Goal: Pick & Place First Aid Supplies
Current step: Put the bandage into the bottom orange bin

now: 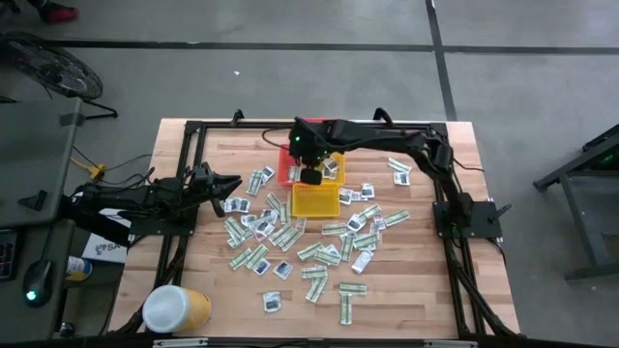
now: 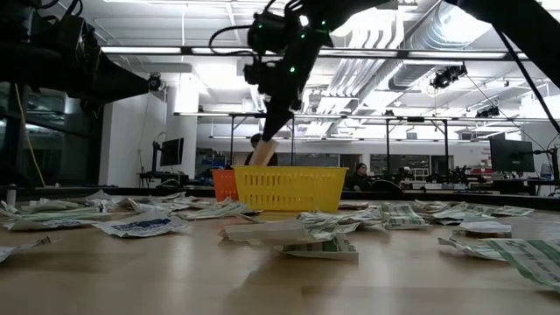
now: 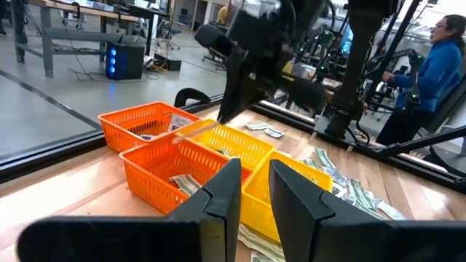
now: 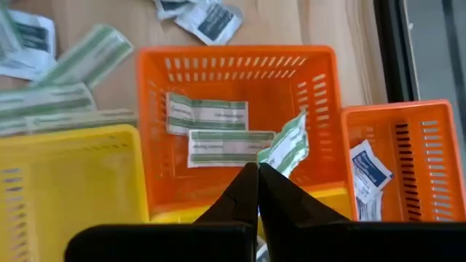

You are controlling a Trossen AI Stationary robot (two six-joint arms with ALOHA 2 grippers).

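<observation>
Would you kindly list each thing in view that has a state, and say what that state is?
Right gripper: shut on a green-and-white strip, over the orange basket.
Left gripper: open, empty, waiting at the table's left.
Orange basket: upright, holds two strips.
Yellow basket: upright.
Yellow tub: standing upright, lid on.

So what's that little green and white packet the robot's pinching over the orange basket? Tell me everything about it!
The green-and-white strip packet is a thin, flat oblong that looks like paper, white with green stripes. The right gripper has its jaws shut on one end, so the packet sticks out tilted and slightly bent. It hangs above the middle orange basket, where two similar packets already lie flat. Only the jaws touch it.
</observation>
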